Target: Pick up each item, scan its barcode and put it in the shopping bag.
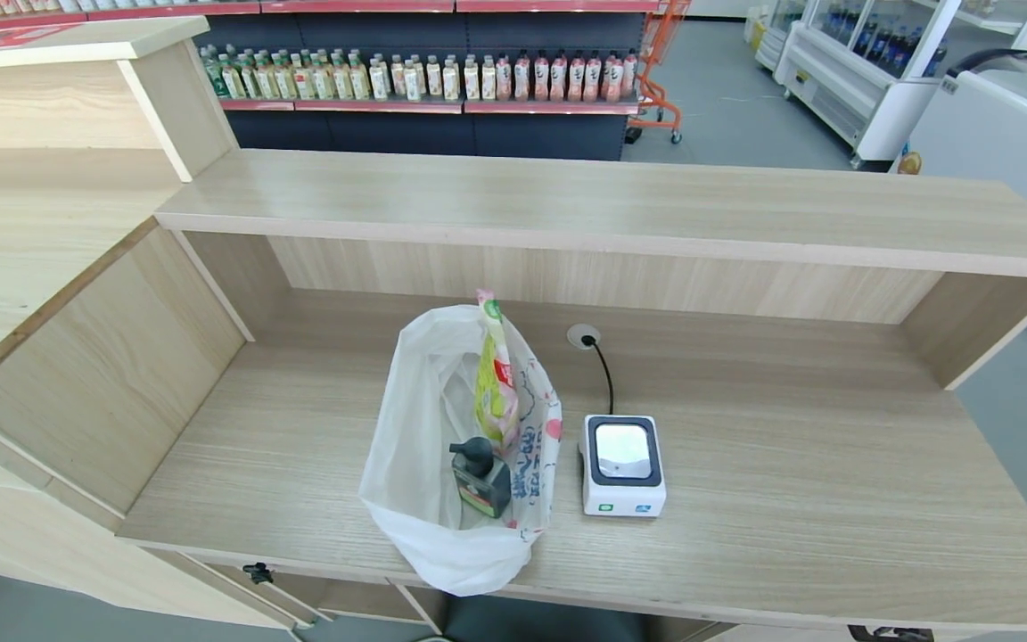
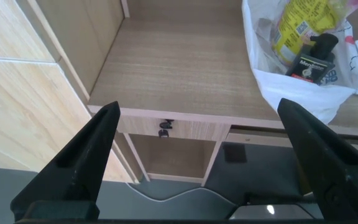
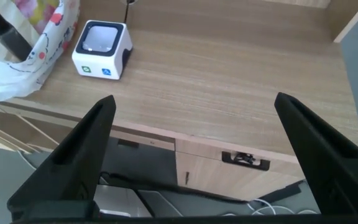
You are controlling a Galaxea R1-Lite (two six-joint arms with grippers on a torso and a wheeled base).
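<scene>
The left fingers [image 2: 82, 165] stand wide apart with nothing between them and touch nothing. They hang off the front edge of the surface [image 1: 790, 499], well to the robot's left of the scanner [image 1: 622, 468]. A small drawer lock [image 2: 164, 129] sits under that edge. The right fingers [image 3: 73, 168] are spread just as wide and are also empty. They hang off the same front edge, to the right of the scanner and nearer the robot, above a second drawer lock [image 3: 246, 160]. The scanner is a white box with a dark-framed window facing up, and it sits flat near the middle of the surface. A black cable [image 1: 605, 374] runs from its far side to a round grommet [image 1: 583, 335] set into the wood. Just to the left of the scanner stands the shopping bag [image 1: 398, 464], white plastic with a coloured print on the side nearest the scanner. Its mouth gapes upward and its bottom slumps toward the front edge. Two items are inside it. A yellow-green snack packet [image 1: 496, 392] stands upright against the bag wall on the scanner's side, its top poking above the rim. A dark pump bottle [image 1: 480, 481] stands lower down in front of the packet, toward the robot. Well beyond the scanner, past the raised back ledge [image 1: 620, 201], a store shelf [image 1: 424, 105] carries a row of drink bottles.
</scene>
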